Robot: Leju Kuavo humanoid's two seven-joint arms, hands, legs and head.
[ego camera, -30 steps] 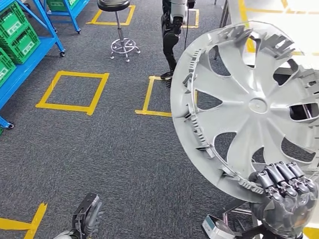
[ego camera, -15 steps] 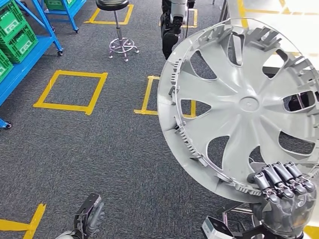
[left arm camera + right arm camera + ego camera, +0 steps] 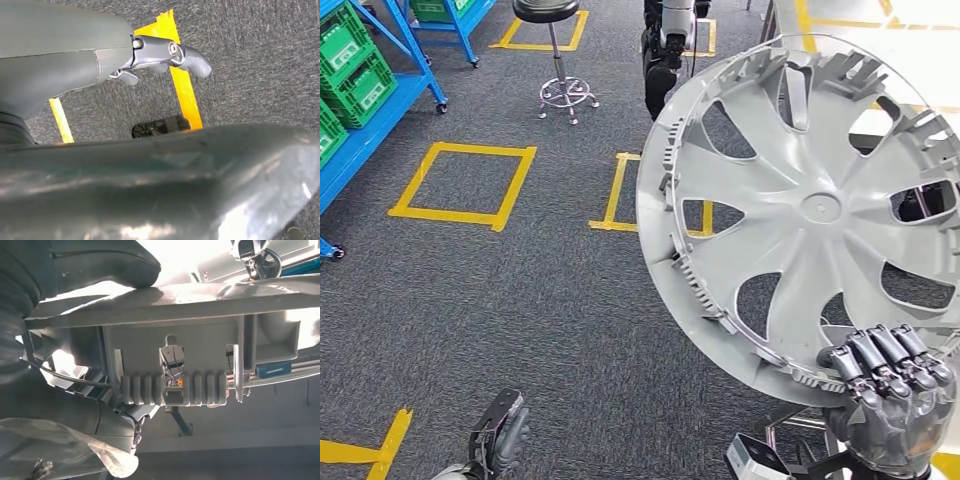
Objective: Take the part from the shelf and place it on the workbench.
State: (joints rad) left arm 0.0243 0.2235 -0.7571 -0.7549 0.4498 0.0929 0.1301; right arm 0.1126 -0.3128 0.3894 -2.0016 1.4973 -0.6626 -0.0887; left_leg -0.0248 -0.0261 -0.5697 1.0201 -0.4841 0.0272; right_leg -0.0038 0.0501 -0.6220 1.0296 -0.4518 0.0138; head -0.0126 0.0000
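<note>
Dark grey carpet (image 3: 546, 300) marked with yellow tape squares (image 3: 463, 183) covers the room in the head view. Over it, filling the right half of the frame, a large silver-grey plastic wheel cover with curved spokes (image 3: 810, 210) is held up tilted, its ribbed rim toward the lower left. The right hand (image 3: 893, 400), at the lower right corner, grips the cover's lower rim, dark fingers (image 3: 882, 360) curled over the edge. In the right wrist view the thumb lies over the cover's rim (image 3: 170, 385), with clips and ribs close before the camera.

At the bottom left of the head view the left hand (image 3: 501, 435) hangs low above the carpet, fingers loosely apart and holding nothing; the left wrist view shows one finger (image 3: 166, 52) stretched out over a yellow tape strip.

A blue metal shelf with green plastic crates (image 3: 354, 70) stands at the upper left, a black round stool on a chrome base (image 3: 554, 50) at the top centre, and another robot's dark legs (image 3: 663, 60) just right of it. A pale counter (image 3: 848, 20) shows at the upper right.
</note>
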